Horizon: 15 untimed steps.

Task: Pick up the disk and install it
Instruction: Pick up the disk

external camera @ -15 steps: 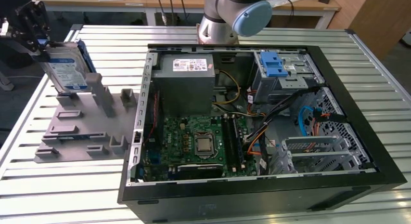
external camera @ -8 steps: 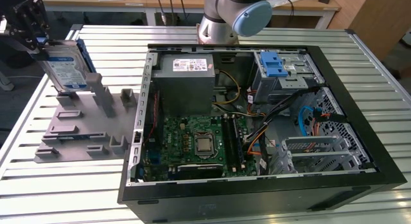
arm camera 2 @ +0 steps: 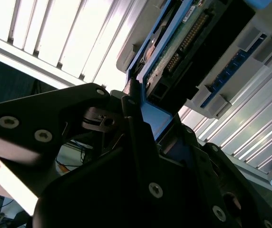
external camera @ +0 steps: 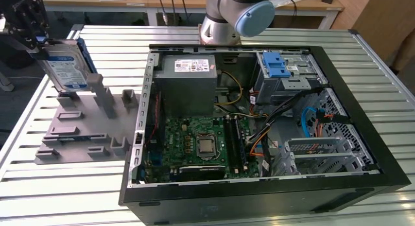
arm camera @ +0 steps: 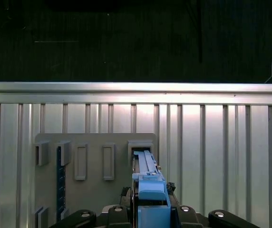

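Observation:
The disk (external camera: 65, 68) stands upright and slightly tilted at the exterior view's far left, label face showing, with its blue carrier frame along the edge. Its lower end sits at a slot of the grey holder rack (external camera: 77, 133). My black gripper (external camera: 40, 42) is at the disk's top end, shut on it. In the first wrist view the disk's blue edge (arm camera: 150, 190) runs out from between the fingers (arm camera: 119, 211) toward the rack (arm camera: 93, 190). The second wrist view shows the disk's circuit-board side (arm camera 2: 174, 52) just beyond the gripper (arm camera 2: 140, 109).
An open computer case (external camera: 363, 153) lies flat on the slatted metal table (external camera: 65, 197), to the exterior view's right of the rack. Inside are a grey power supply box (external camera: 188, 85), a motherboard (external camera: 201, 146) and a drive bay with a blue latch (external camera: 279, 65). The arm's base (external camera: 230, 17) stands behind the case.

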Each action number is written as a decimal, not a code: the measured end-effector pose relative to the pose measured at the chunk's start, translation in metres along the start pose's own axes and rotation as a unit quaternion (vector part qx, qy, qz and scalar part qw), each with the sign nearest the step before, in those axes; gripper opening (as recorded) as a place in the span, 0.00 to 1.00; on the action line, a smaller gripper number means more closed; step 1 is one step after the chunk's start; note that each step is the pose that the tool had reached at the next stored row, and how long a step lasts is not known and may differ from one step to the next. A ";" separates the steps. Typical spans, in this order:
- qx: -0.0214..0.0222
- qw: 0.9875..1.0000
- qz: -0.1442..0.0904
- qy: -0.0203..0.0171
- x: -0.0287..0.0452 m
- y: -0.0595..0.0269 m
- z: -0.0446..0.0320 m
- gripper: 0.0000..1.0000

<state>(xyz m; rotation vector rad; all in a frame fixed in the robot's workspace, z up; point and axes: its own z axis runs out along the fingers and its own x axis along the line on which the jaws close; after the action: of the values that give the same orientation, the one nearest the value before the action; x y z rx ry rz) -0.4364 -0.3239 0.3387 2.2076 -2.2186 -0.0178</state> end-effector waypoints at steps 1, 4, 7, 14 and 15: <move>0.000 1.000 0.000 0.000 0.0000 0.0000 -0.0001 0.36; 0.000 1.000 0.000 0.000 0.0000 0.0000 -0.0006 0.36; 0.000 1.000 0.000 0.000 0.0000 0.0000 -0.0006 0.36; 0.000 1.000 0.000 0.000 0.0000 0.0000 -0.0019 0.36; 0.000 1.000 0.000 0.000 0.0000 0.0000 -0.0020 0.36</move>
<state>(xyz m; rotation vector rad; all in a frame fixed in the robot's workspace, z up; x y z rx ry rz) -0.4364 -0.3239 0.3407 2.2076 -2.2186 -0.0178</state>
